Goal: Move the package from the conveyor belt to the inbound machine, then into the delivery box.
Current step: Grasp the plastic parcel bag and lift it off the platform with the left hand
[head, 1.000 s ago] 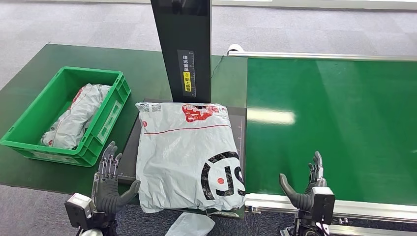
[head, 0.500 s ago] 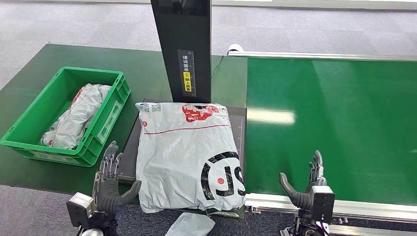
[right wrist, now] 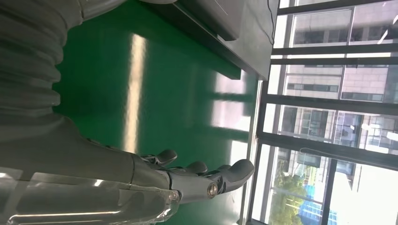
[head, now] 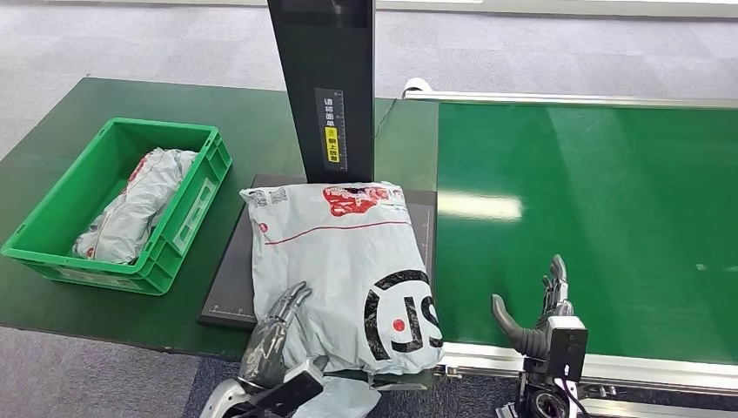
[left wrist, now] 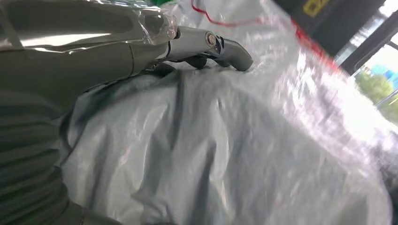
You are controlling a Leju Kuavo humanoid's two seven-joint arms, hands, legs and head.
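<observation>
The grey plastic package (head: 339,261) with red and black print lies on the dark platform (head: 228,279) of the inbound machine, in front of its black column (head: 326,87). Its near end hangs over the table edge. My left hand (head: 274,335) rests on the package's near left corner, fingers (left wrist: 211,44) stretched flat over the wrinkled plastic (left wrist: 234,154); the thumb is hidden. My right hand (head: 540,318) hovers open over the near edge of the green conveyor belt (head: 609,192), to the right of the package and apart from it, holding nothing (right wrist: 187,180).
The green delivery box (head: 52,252) stands at the left on the dark green table, with another grey package (head: 130,209) inside. A metal rail (head: 644,370) borders the belt's near edge. A scrap of pale plastic (head: 344,396) hangs below the table front.
My left hand has swung right from beside the platform onto the package's near left corner. The package has shifted slightly right. The right hand has barely moved.
</observation>
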